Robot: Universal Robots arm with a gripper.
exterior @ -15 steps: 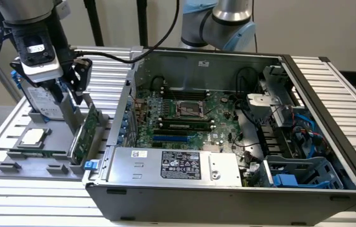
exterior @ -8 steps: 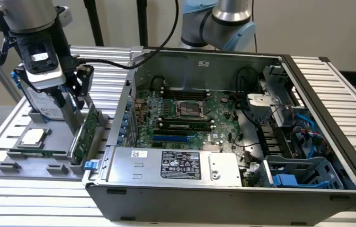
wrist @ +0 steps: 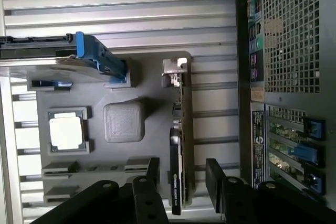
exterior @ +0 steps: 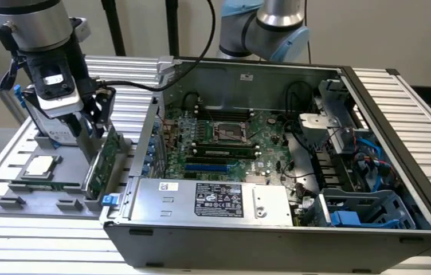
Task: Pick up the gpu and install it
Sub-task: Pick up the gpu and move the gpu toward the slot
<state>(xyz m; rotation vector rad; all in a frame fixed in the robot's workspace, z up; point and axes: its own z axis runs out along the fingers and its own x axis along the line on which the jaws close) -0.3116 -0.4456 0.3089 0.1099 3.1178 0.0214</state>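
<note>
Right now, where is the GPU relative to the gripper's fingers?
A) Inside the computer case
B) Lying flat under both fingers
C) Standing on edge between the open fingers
C: in the wrist view the gpu stands edge-up in the gap between the spread fingers of the gripper.

Fingers point(wrist: 211, 184) apart, either side of gpu point(wrist: 175, 174).

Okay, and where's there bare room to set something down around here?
The slatted table is bare in front of the grey tray, and to the exterior view's right of the computer case. It's crowded at the tray, where the gripper straddles the gpu.
</note>
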